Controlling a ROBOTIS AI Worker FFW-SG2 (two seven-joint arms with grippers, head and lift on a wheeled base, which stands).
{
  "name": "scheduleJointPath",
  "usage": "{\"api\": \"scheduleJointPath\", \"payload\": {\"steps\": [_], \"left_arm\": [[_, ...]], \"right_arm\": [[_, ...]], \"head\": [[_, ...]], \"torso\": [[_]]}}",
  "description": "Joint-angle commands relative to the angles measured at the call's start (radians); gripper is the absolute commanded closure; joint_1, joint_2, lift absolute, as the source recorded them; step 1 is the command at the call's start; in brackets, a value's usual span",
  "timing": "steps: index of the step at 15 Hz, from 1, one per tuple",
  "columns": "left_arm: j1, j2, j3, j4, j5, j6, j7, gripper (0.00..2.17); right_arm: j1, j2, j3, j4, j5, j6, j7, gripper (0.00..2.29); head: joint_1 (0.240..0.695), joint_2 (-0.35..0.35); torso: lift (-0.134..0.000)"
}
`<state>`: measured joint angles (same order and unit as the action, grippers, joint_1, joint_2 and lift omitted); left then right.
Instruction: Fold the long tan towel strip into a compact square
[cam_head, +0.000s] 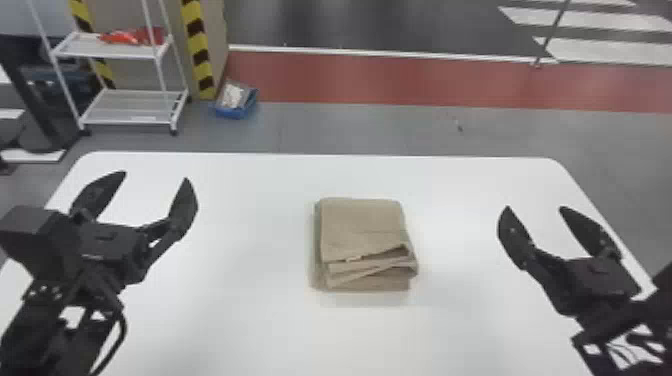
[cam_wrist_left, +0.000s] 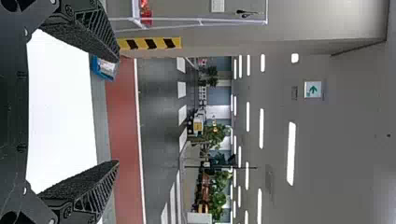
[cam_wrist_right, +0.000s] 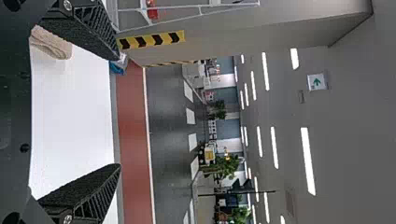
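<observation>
Both the left gripper (cam_head: 155, 175) and the right gripper (cam_head: 535, 207) have their fingers spread, empty. Between them the towel (cam_head: 362, 225) lies on the white table (cam_head: 250, 320), leftward of the right gripper, which is nearer. It's folded almost square, with no clear long axis, loose edges on the near side; I'd say only tidying remains. Beyond, a blue bin (cam_head: 233, 114) holds something whitish (cam_head: 232, 95).

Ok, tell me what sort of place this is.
Probably a work area inside a large hall: there's a white wheeled rack, yellow-and-black hazard tape and ceiling lights.
</observation>
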<state>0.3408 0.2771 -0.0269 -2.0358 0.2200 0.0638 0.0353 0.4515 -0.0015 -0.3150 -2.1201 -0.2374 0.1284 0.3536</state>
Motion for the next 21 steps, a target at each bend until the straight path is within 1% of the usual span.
{"api": "scheduleJointPath", "payload": {"steps": [1,6,21], "left_arm": [[0.015,0.005,0.008,-0.015,0.001,-0.003,0.0,0.13],[0.043,0.017,0.019,-0.03,0.007,-0.018,0.0,0.13],[0.049,0.013,0.008,-0.05,0.007,-0.012,0.0,0.14]], "right_arm": [[0.001,0.002,0.008,-0.003,0.0,0.0,0.001,0.07],[0.006,0.002,0.01,-0.009,0.0,-0.003,0.001,0.07],[0.033,0.002,-0.003,-0.03,-0.008,-0.009,0.001,0.07]], "head": [[0.695,-0.084],[0.695,-0.071],[0.695,-0.082]], "torso": [[-0.124],[-0.124],[-0.124]]}}
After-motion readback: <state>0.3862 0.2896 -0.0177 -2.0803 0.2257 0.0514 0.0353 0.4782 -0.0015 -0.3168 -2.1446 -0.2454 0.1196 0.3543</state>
